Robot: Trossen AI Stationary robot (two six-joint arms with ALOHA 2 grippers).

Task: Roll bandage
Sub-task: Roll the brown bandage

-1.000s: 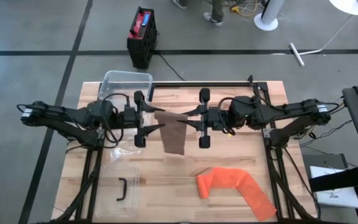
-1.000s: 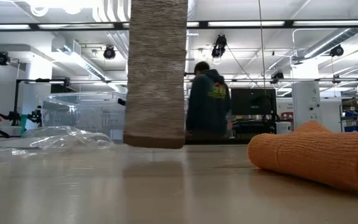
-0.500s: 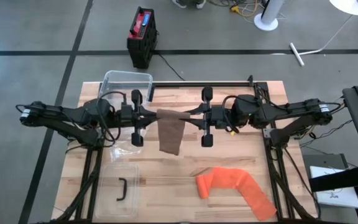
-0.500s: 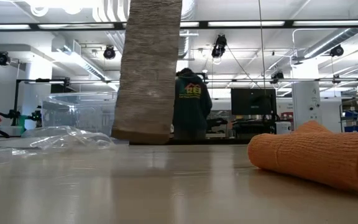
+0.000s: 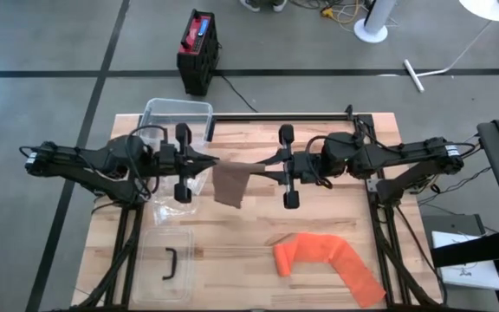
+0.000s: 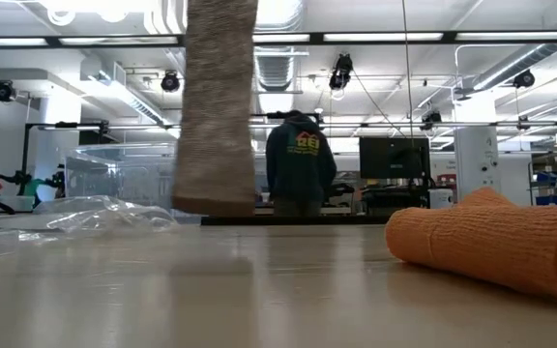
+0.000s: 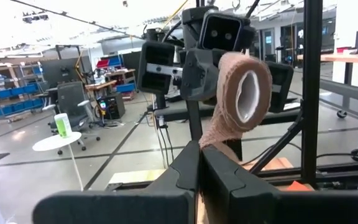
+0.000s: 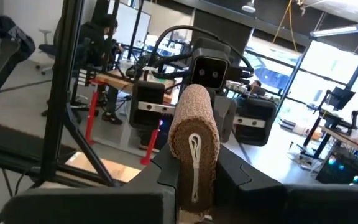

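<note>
Brown bandage (image 5: 230,184), orange bandage (image 5: 327,262)

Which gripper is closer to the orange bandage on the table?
Right. The right gripper is up at the brown bandage, on the orange bandage's side of the table; the left gripper is farther across.

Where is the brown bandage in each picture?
High view: the brown bandage hangs mid-table between the left gripper and right gripper.
Low view: a tall strip hanging left of centre, its end just above the table.
Left wrist view: a roll beyond the shut fingers.
Right wrist view: a roll held between the fingers.
Shared landmark: the orange bandage, in the high and low views.
</note>
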